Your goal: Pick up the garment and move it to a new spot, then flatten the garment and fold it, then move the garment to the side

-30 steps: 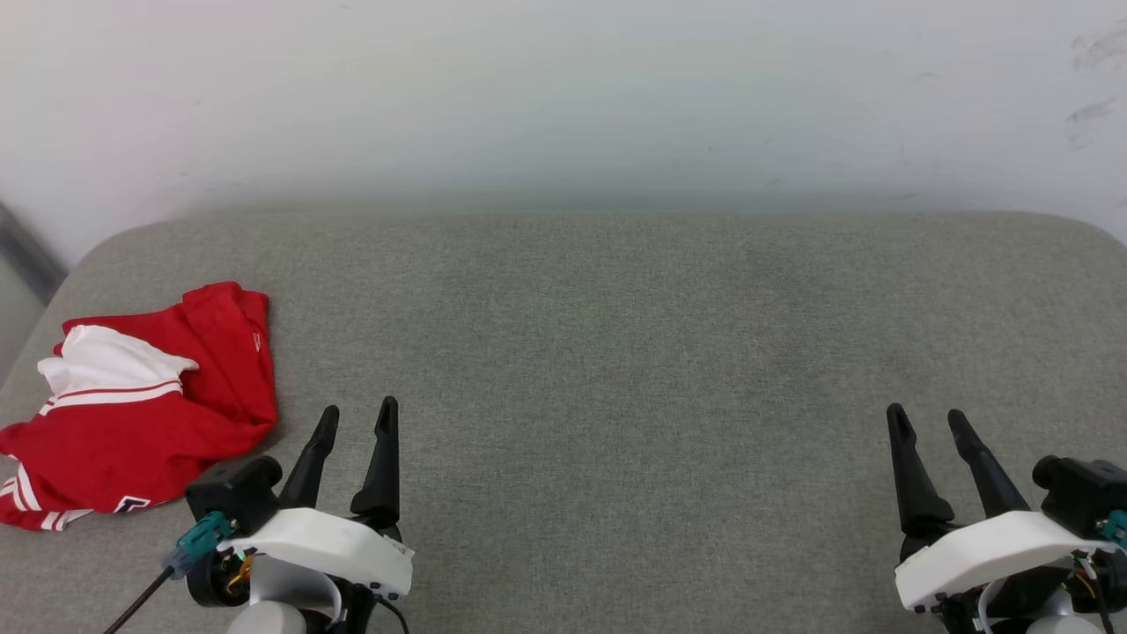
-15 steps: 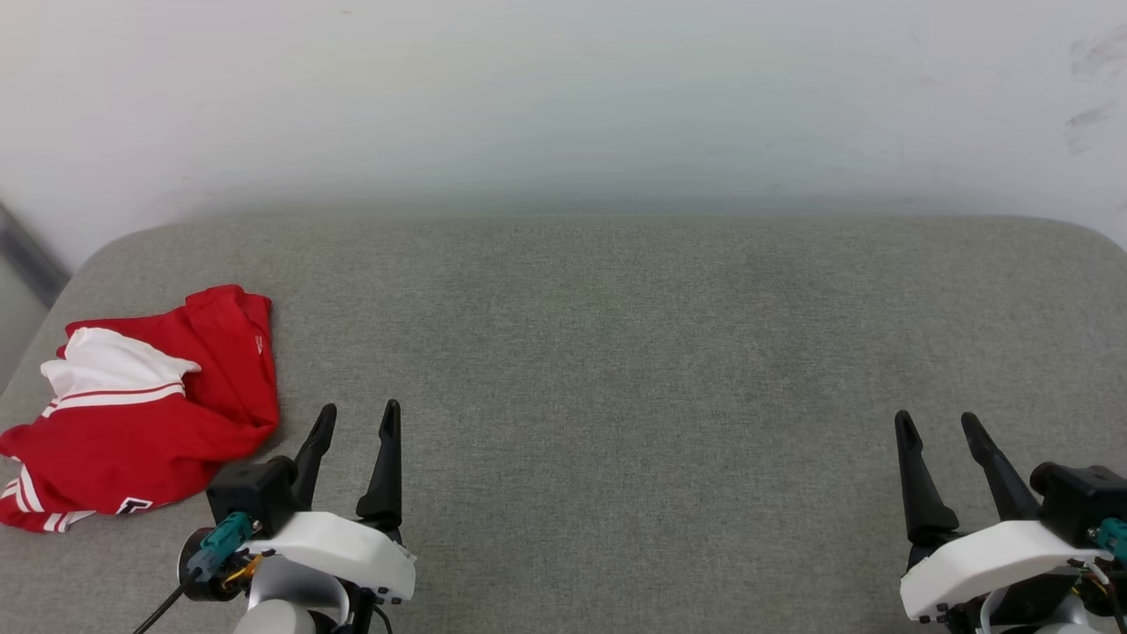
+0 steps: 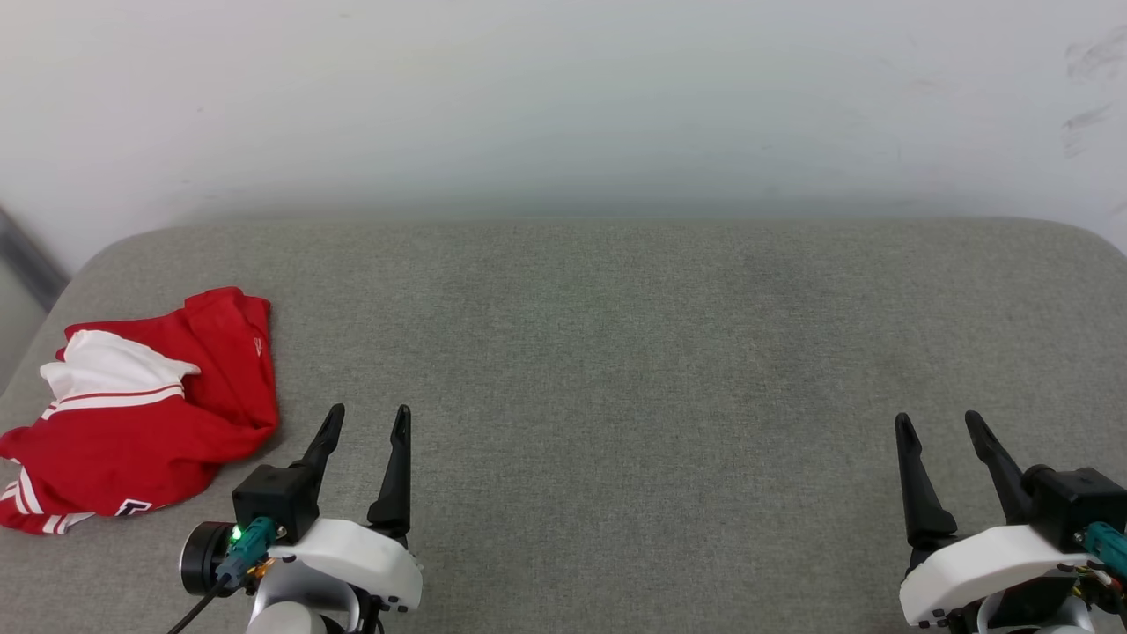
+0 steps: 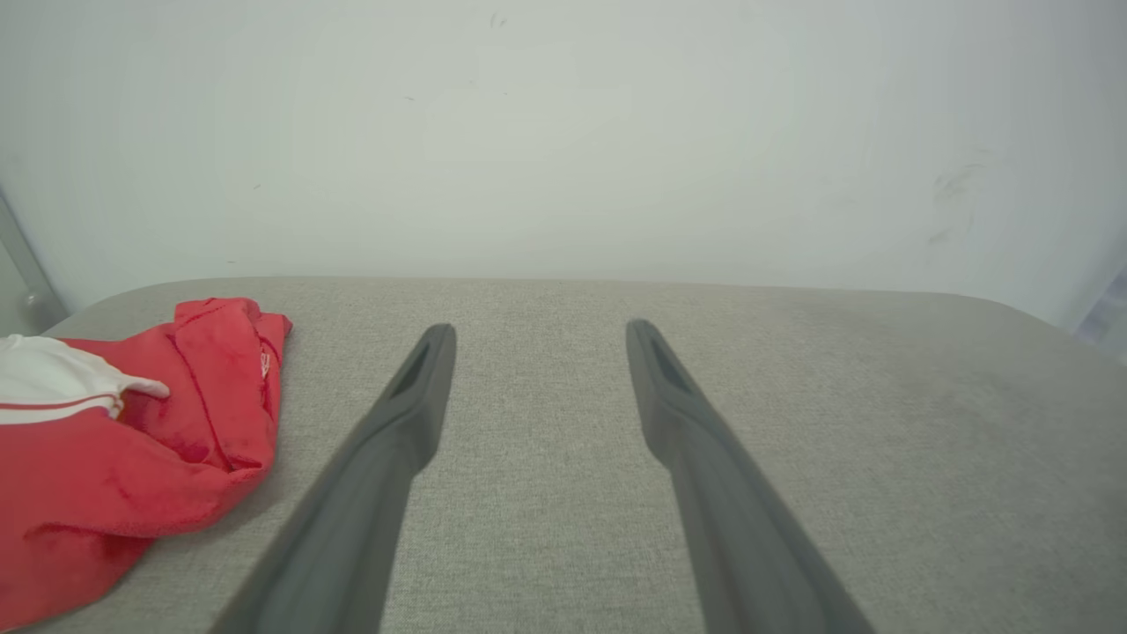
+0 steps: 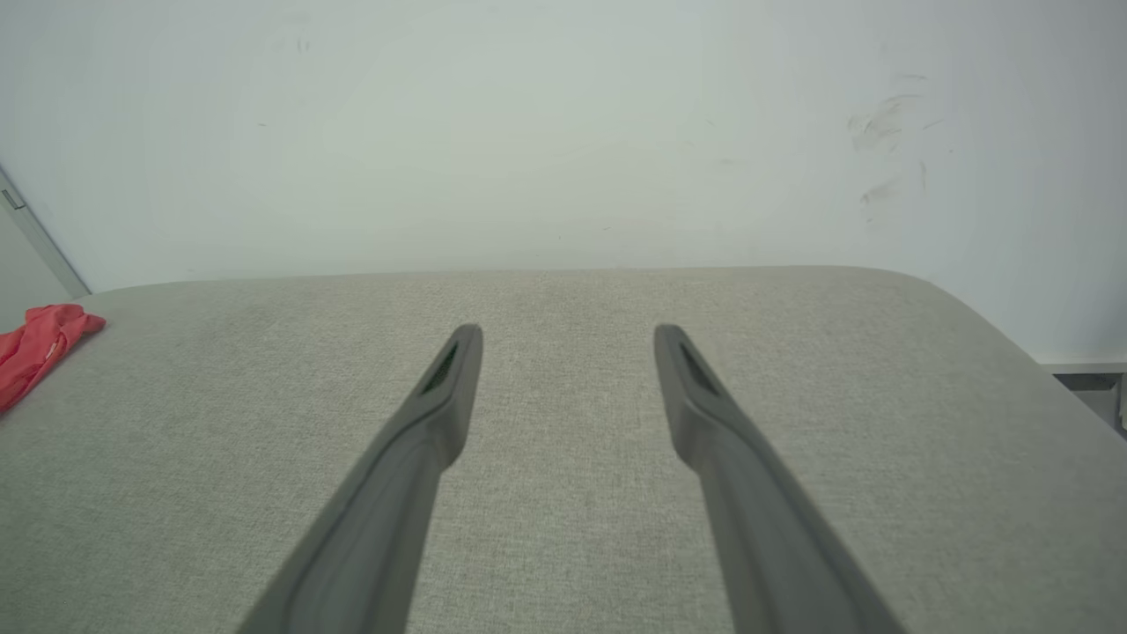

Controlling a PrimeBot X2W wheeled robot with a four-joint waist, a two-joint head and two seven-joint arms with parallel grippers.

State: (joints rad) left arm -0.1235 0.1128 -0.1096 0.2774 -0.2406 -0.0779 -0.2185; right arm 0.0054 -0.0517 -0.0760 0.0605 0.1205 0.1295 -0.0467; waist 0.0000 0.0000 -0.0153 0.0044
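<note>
You are facing a plain white wall (image 3: pixel 563 106) with a few faint scuff marks (image 3: pixel 1087 114) toward its right side, and a grey fabric-covered tabletop (image 3: pixel 616 352) with rounded far corners runs up to it.

Your left end effector (image 3: pixel 369 411) is held well above the near edge of the tabletop. Its two dark fingers are spread fully apart with nothing between them. In the left wrist view, the left end effector (image 4: pixel 539 328) has only bare grey fabric in the gap. Your right end effector (image 3: pixel 936 417) is well off to the right of it, also spread wide and empty. Its own camera shows the right end effector (image 5: pixel 568 330) pointing at the far edge of the tabletop.

The garment (image 3: pixel 141 431) lies crumpled on the tabletop just left of your left end effector and apart from its fingers. It is red, with a white sleeve (image 3: pixel 106 365) bunched on top and red-white striped trim (image 3: pixel 26 502) at its near left edge. From the left wrist, the garment (image 4: pixel 106 467) is beside the left finger and not touching it. From the right wrist, the garment (image 5: pixel 35 348) is a small red patch far to the left, well apart from that end effector.
</note>
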